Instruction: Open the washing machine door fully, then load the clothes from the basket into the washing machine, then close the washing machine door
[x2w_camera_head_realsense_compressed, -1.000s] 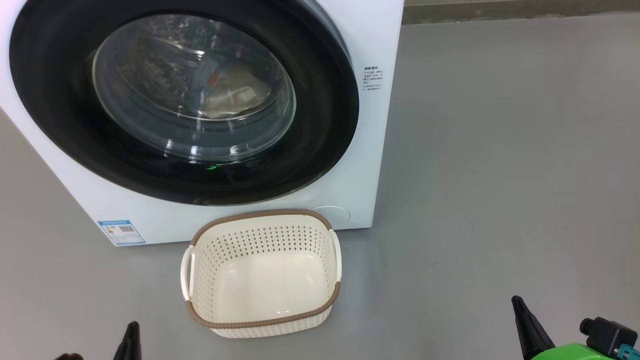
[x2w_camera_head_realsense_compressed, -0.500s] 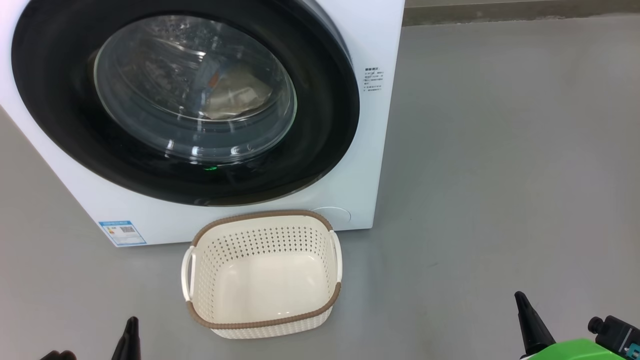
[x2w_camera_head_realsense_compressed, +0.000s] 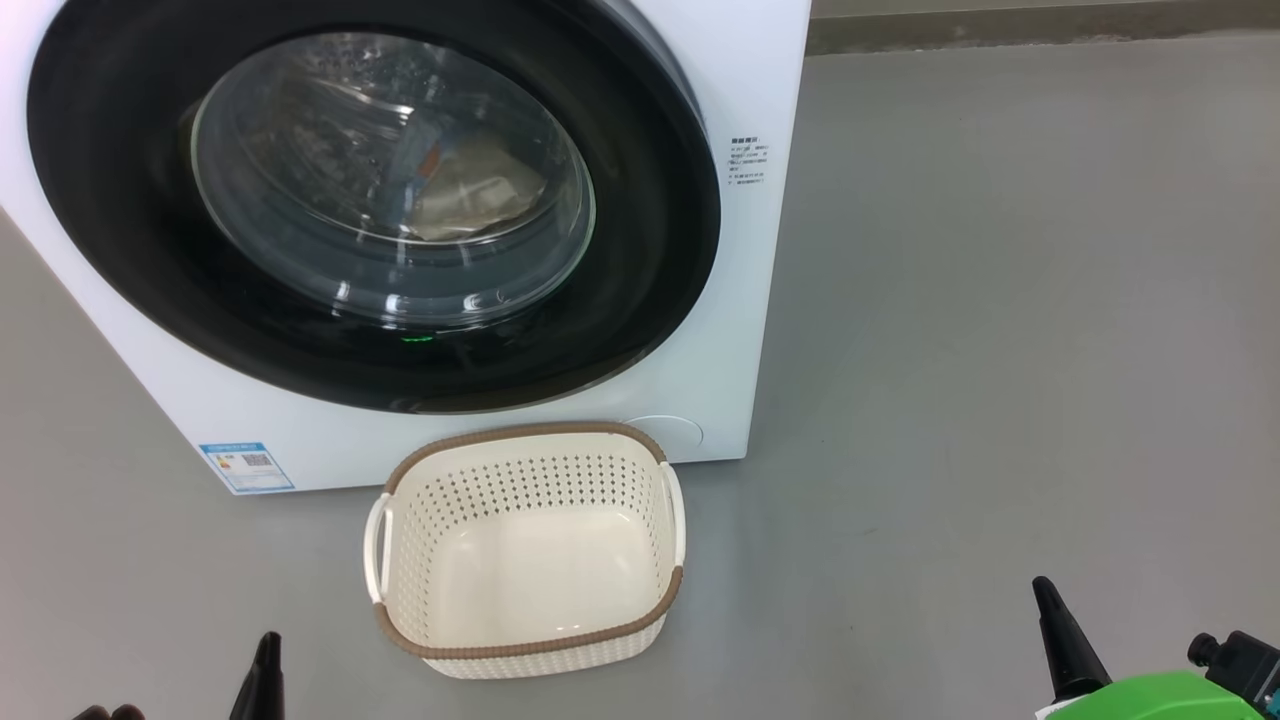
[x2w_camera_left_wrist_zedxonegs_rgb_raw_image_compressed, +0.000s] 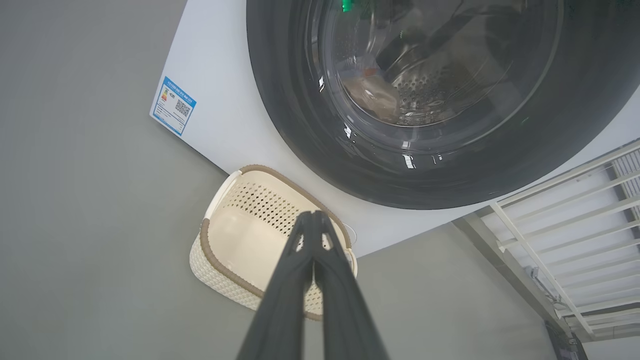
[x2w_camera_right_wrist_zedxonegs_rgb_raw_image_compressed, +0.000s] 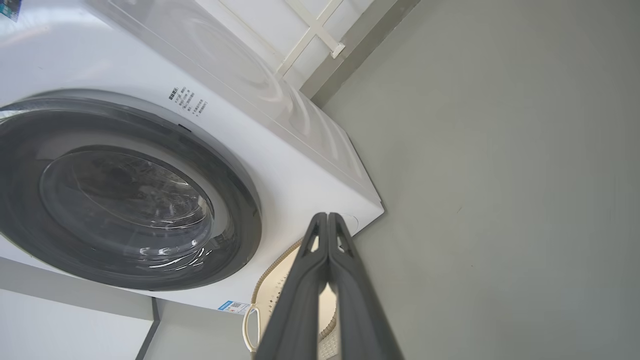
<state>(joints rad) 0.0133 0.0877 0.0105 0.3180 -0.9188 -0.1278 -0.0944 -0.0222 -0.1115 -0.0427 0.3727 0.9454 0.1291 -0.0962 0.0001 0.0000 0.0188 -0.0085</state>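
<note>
door (x2w_camera_head_realsense_compressed: 650, 250) is sitting closed ahead, nearer left gripper (x2w_camera_head_realsense_compressed: 266, 648) than right gripper (x2w_camera_head_realsense_compressed: 1046, 597); both are hanging pinched shut, empty, flanking basket (x2w_camera_head_realsense_compressed: 530, 431).

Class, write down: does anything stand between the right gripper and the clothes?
Yes: the closed washing machine door stands between them. The clothes lie inside the washing machine; the right gripper hangs outside.

Left gripper (x2w_camera_left_wrist_zedxonegs_rgb_raw_image_compressed: 313, 220): closed tight, holding nothing, pointing up at the lower left.
Right gripper (x2w_camera_right_wrist_zedxonegs_rgb_raw_image_compressed: 327, 220): closed tight, holding nothing, lower right.
</note>
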